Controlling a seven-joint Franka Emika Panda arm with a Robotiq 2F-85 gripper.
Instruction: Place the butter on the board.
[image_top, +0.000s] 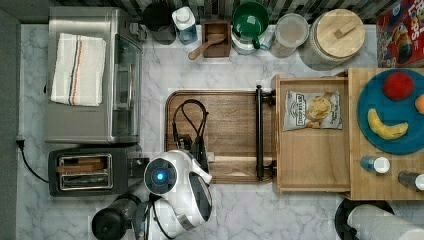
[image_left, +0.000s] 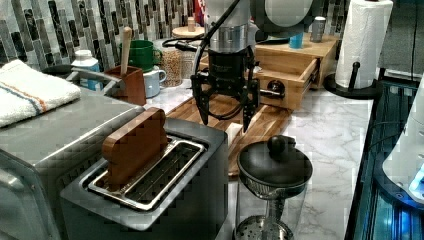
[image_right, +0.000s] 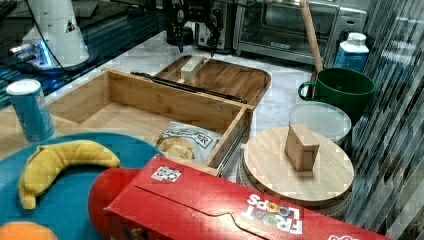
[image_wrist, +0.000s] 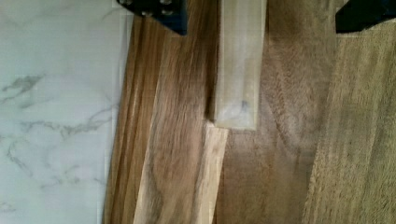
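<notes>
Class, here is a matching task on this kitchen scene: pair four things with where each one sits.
Things:
1. butter
2. chip bag
3. banana
4. striped towel

Places:
A. on the blue plate
B. on the toaster oven
C. on the board, below the open pincer
D. in the open wooden drawer

Pairs: 1-C, 2-D, 3-A, 4-B

butter (image_wrist: 237, 65): pale wrapped stick, lying flat on my board, near one long edge | board (image_right: 227, 80): dark brown wood, rounded corners, grooved rim, flat on marble counter
</notes>
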